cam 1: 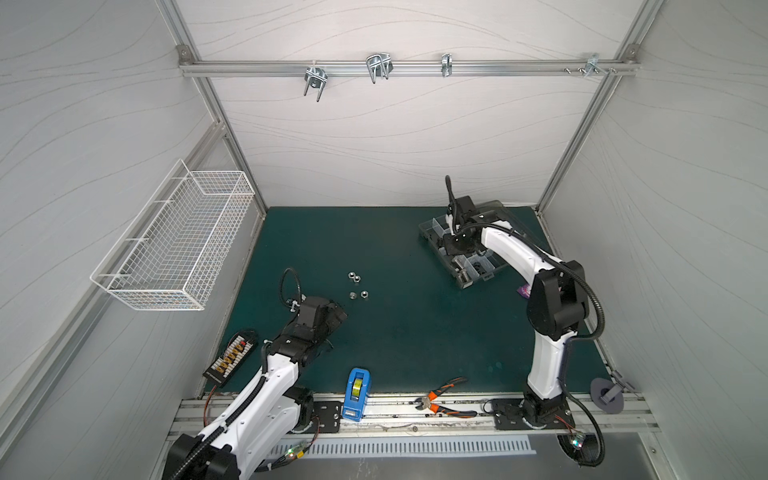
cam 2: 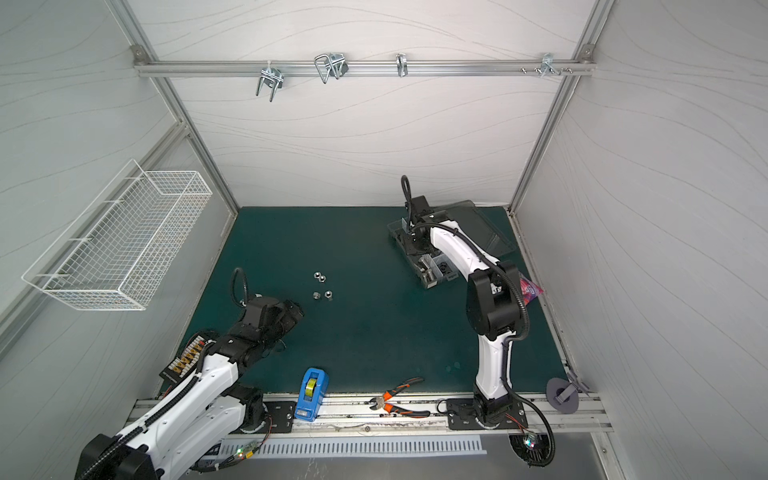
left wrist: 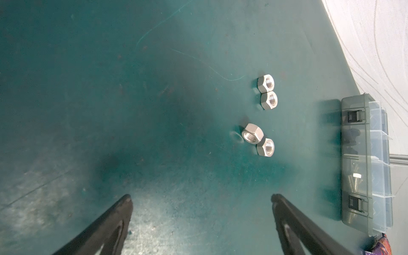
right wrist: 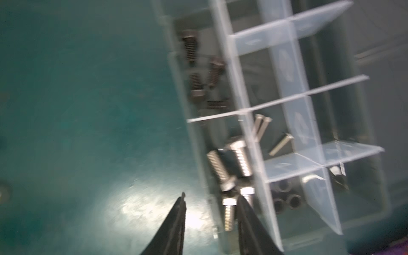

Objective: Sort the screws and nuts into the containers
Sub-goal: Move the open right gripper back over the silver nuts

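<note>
Left tool [left wrist: 201, 196]: jaws wide apart, empty, low over desk [cam 1: 415, 332], just short of four silver nuts [left wrist: 252, 133]. The nuts lie loose mid-desk in two close pairs, well apart from box [cam 1: 465, 284].

Box at far right of desk, lid tipped back.

Right tool [right wrist: 211, 196]: at the box's outer wall, jaws parted, nothing clamped; view blurred.

In the box: bolts [right wrist: 240, 159] in one compartment, black screws [right wrist: 194, 81] in the next along the wall, thin screws [right wrist: 280, 144] and black nuts [right wrist: 293, 199] in inner ones.
</note>
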Robot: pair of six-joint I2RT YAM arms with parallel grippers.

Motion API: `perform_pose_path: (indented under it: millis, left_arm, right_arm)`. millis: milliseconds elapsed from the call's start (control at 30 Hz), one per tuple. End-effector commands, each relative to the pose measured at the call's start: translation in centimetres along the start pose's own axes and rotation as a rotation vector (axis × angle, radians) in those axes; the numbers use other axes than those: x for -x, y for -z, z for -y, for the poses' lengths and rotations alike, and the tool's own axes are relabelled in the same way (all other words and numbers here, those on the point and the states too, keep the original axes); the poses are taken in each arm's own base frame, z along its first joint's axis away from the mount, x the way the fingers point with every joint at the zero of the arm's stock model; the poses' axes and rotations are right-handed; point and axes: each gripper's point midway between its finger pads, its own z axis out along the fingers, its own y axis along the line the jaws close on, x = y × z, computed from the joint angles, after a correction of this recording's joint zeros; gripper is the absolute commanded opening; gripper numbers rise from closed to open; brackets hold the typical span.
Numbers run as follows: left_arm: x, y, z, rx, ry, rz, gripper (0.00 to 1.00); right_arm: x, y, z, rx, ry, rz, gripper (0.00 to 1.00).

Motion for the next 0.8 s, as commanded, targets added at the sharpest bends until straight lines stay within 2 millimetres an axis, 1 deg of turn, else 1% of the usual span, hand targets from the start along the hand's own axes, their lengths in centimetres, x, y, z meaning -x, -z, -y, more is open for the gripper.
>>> perform_pose_path:
  millis: [0, 100, 167, 367, 567, 633, 700, 767]
  left_arm:
    - [1.3, 0.6, 1.2, -0.023, 0.006, 0.035, 0.99]
    - [1.2, 0.6, 1.0, -0.018, 0.006, 0.035, 0.99]
    - [1.3, 0.7, 1.0, -0.02, 0.006, 0.037, 0.99]
    - [1.1, 0.6, 0.9, -0.017, 0.005, 0.033, 0.99]
    - [1.1, 0.6, 0.9, -0.02, 0.01, 0.032, 0.99]
    - [1.0, 0.6, 0.9, -0.021, 0.01, 0.032, 0.99]
    - [1.0, 0.6, 0.8, -0.021, 0.01, 0.032, 0.99]
    - [1.0, 0.6, 0.8, -0.022, 0.011, 0.031, 0.99]
  right_arm:
    - [-0.5, 0.7, -3.2, 0.021, 0.065, 0.009, 0.49]
    - [-1.1, 0.3, -6.4, 0.064, 0.112, -0.001, 0.54]
    - [-1.7, 0.0, -8.5, 0.085, 0.151, -0.012, 0.56]
    - [-3.4, -1.1, -14.3, 0.148, 0.256, -0.053, 0.54]
    - [-5.2, -2.1, -19.3, 0.2, 0.355, -0.084, 0.54]
    - [-5.7, -2.4, -20.6, 0.215, 0.383, -0.092, 0.54]
    - [-6.1, -2.8, -22.0, 0.228, 0.412, -0.096, 0.57]
    - [-6.5, -3.2, -23.2, 0.235, 0.444, -0.098, 0.65]
